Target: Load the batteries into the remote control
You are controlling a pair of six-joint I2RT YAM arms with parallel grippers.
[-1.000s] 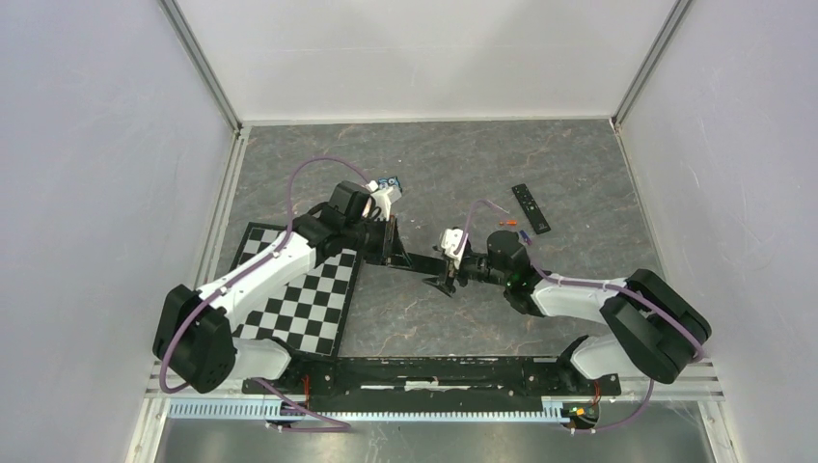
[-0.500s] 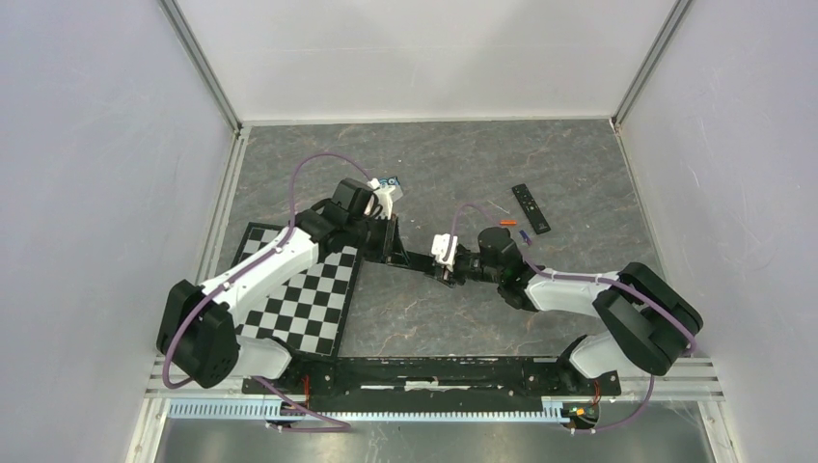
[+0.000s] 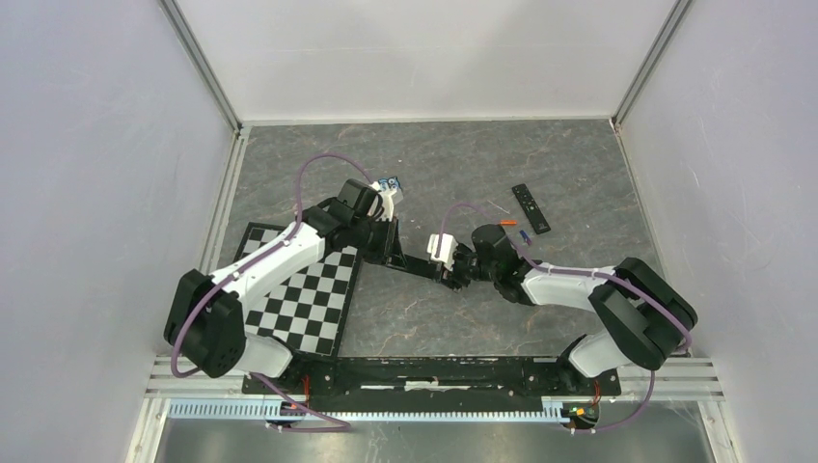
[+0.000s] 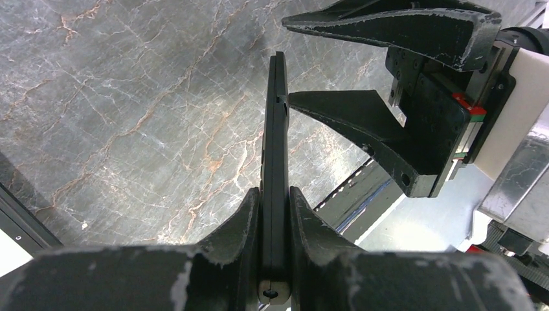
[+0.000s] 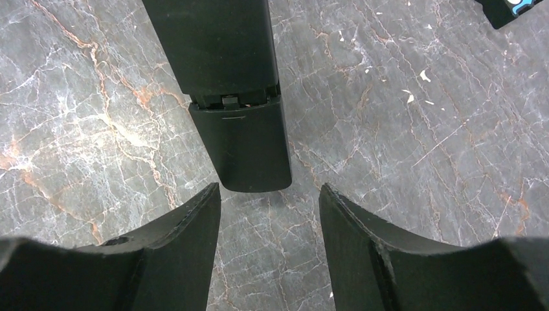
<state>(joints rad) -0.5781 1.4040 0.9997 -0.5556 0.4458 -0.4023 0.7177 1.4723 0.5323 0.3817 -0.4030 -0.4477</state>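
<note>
Grey marbled tabletop (image 3: pixel 579 154) inside white walls, with a checkerboard (image 3: pixel 299 299) by its near left edge. Over the middle, the left gripper (image 4: pixel 275 194) is clenched on a black remote (image 4: pixel 275 129), holding it edge-on and clear of the surface, free end toward the other arm. The right gripper (image 5: pixel 268 188) stands released, its fingers apart and just short of that free end, touching nothing. A seam marks off the cover (image 5: pixel 249 146) at this end — it has slid partly out.

A spare remote (image 3: pixel 531 208) lies in the far right part of the tabletop; a blue-and-black gadget (image 3: pixel 390 183) sits behind the left gripper. The batteries (image 3: pixel 504 224) lie loose just nearer than the spare remote, well apart from the held one.

Step in hand, as I judge it: getting the cover off. Next the right fingers must advance, pinch the cover and slide it away while the left holds firm — then fetch a cell.
</note>
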